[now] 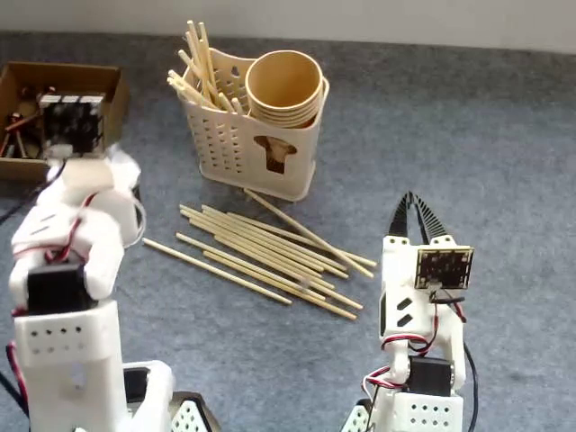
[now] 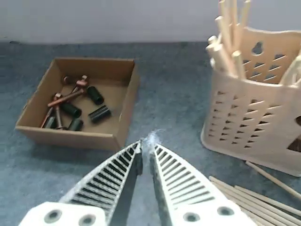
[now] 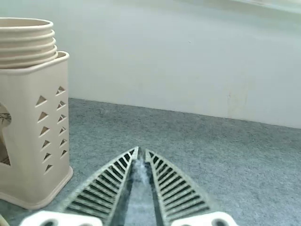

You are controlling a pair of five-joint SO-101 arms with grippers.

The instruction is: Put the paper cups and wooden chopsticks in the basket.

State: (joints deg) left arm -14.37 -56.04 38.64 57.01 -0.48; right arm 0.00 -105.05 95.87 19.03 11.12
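Bright, even, diffuse light; soft faint shadows hugging basket [image 1: 225, 148] and loose chopsticks [image 1: 261, 252] (feathered edges); wall [image 3: 188, 56] pale.

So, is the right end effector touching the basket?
Apart. The right wrist view shows a strip of bare carpet between the end effector and the basket.

Grey felt-like tabletop [image 1: 486, 135], plain pale wall [image 3: 188, 61] meeting its far edge, open brown cardboard box [image 2: 70, 135] near a far corner, holding dark cylinders [image 2: 99, 114] and copper-coloured parts [image 2: 66, 98], soft even light, faint shadows
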